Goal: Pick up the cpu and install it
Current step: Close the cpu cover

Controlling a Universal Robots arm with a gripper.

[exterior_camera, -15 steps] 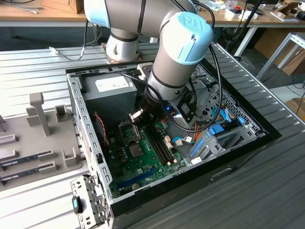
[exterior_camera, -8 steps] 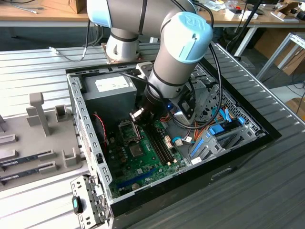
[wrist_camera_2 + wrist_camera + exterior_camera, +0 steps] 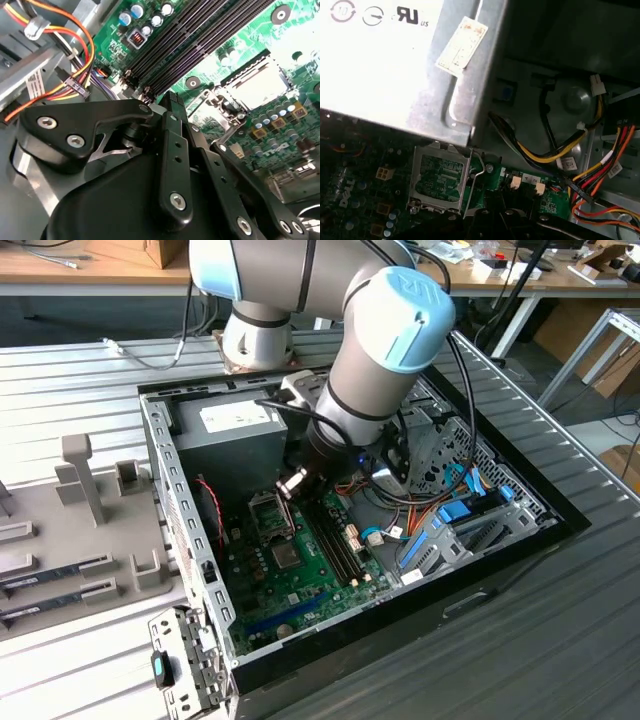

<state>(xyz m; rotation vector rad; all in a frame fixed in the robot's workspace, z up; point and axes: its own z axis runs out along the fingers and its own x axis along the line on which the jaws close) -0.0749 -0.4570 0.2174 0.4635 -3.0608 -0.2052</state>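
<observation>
In the exterior view my gripper (image 3: 292,486) hangs inside the open computer case (image 3: 185,510), just above the motherboard. Nothing sits between its fingertips, and the fingers are shut. Right beside and below them lies the open cpu socket (image 3: 268,515) with its metal frame lifted. That socket also shows in both wrist views (image 3: 255,82) (image 3: 440,176). The black fingers (image 3: 175,150) rise in front of the board in the second wrist view.
Long dark memory slots (image 3: 335,540) (image 3: 200,40) run beside the socket. The grey power supply box (image 3: 235,425) (image 3: 385,60) stands close behind it. Orange, yellow and red cables (image 3: 440,515) (image 3: 600,175) crowd the drive side. A grey fixture tray (image 3: 80,540) holding memory sticks lies outside the case.
</observation>
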